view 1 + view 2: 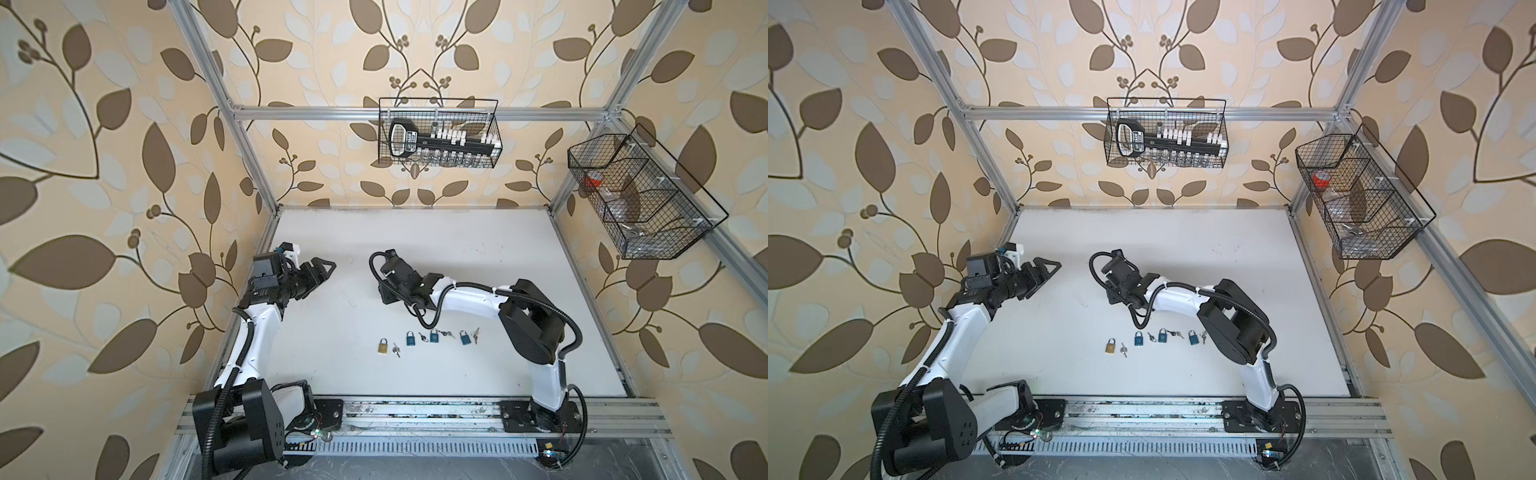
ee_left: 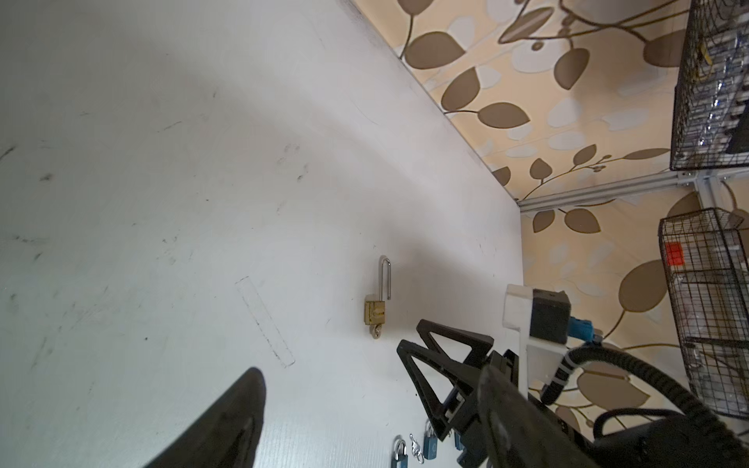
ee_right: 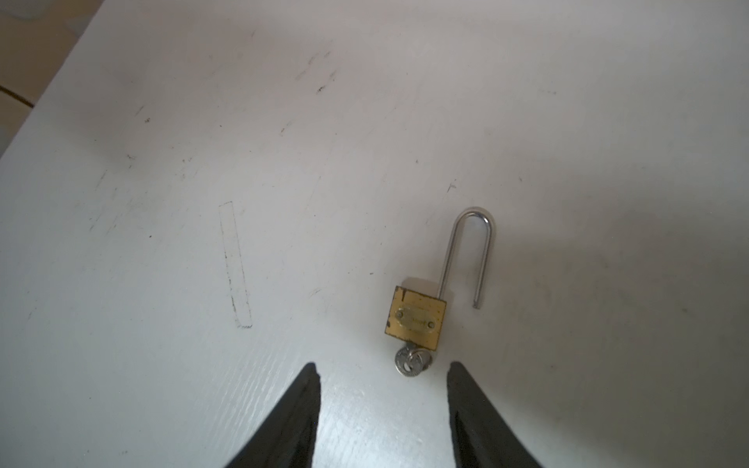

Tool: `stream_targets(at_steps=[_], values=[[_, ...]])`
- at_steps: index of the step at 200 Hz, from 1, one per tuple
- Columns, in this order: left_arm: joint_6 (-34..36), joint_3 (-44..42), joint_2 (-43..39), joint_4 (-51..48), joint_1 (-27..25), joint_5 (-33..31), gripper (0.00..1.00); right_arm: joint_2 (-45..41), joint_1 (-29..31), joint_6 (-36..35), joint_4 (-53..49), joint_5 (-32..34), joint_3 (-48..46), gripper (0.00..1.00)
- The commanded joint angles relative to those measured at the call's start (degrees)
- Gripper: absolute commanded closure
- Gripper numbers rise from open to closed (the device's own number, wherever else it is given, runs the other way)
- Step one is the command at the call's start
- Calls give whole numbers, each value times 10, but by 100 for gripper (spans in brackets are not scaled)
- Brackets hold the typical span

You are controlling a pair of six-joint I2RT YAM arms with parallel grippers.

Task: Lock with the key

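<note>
Brass padlock (image 3: 415,318) label unreadable. The padlock lies flat on the table (image 3: 162,121), shackle open, key (image 3: 411,361) in the keyhole, just ahead of the right gripper (image 3: 381,366): pitched down, jaws apart, empty. Left gripper (image 1: 322,269) wide, empty, well aside.

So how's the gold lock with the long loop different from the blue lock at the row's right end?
The long-shackled brass padlock is gold-coloured, the blue padlock blue. The brass one's shackle stands open; the blue one's is short and shut. A key sits in the brass one; the blue one's keys lie beside it. Both lie flat.
</note>
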Motion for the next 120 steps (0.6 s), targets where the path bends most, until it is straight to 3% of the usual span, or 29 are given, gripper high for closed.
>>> stream_targets(at_steps=[1,120], values=[[-6,0,-30,0,2,33,18,33,1,29,-80,7,51,49],[20,14,-47,-46,2,38,19,121,-3,14,-143,26,134,50]])
